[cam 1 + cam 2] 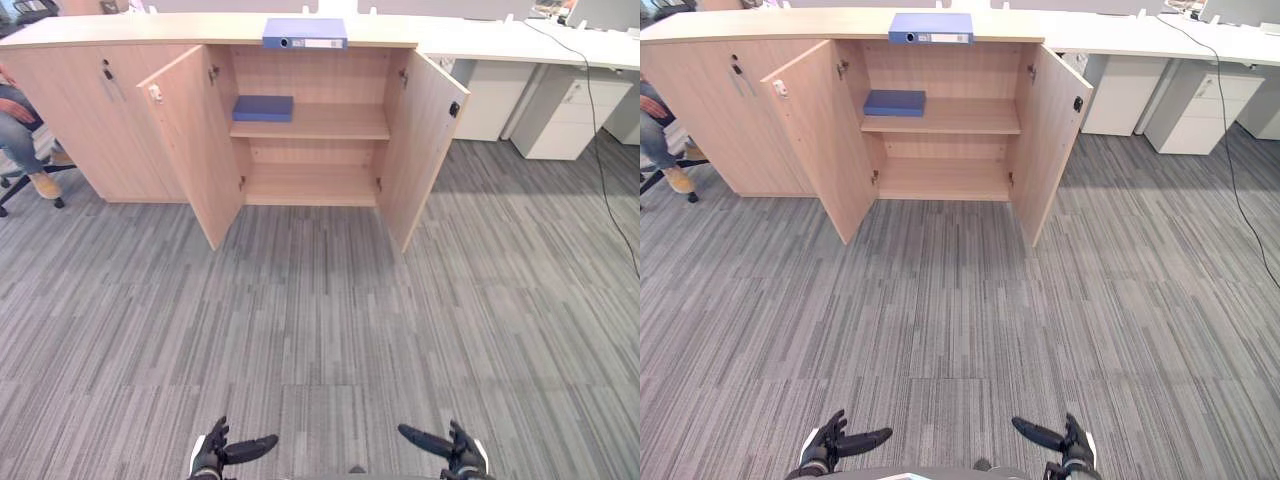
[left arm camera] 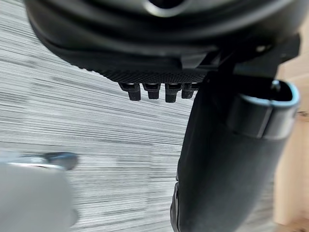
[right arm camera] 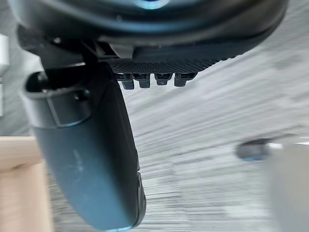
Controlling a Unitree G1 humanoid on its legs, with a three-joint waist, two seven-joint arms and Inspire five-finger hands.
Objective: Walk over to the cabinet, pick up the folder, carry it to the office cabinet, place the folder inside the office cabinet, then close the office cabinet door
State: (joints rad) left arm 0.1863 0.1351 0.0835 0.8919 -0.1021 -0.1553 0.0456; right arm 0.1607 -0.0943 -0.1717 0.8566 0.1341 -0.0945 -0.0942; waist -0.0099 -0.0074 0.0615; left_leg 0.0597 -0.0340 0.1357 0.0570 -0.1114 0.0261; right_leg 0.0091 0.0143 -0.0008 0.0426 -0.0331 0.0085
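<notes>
Currently the left hand (image 1: 212,455) is relaxed, with fingers loosely extended, thumb out and nothing in it. The right hand (image 1: 462,455) is in the same state: released and empty. Both wrist views agree, showing a row of fingers beside the thumb with bare carpet (image 1: 320,320) past them.

Both hands hang low over the grey striped carpet, well apart from the cabinet (image 1: 310,185) and facing its open front.

- **Cabinet:** light wood. The left door (image 1: 195,140) and the right door (image 1: 425,140) both stand swung out toward the robot.
- **Blue folder:** the blue folder (image 1: 305,33) lies flat on top of the cabinet, above the open compartment, its spine at the front edge. Neither hand touches it.
- **Inside the cabinet:** a flat blue item (image 1: 263,108) lies on the upper shelf (image 1: 335,122), toward the left door's side. I cannot tell what kind of item it is. The lower shelf (image 1: 312,190) is below it.
- **Left of the cabinet:** a person (image 1: 20,130) sits on an office chair (image 1: 25,180), partly in view.
- **Right of the cabinet:** a white desk (image 1: 520,45) continues the cabinet's top line, with a white drawer unit (image 1: 570,115) under it.
</notes>
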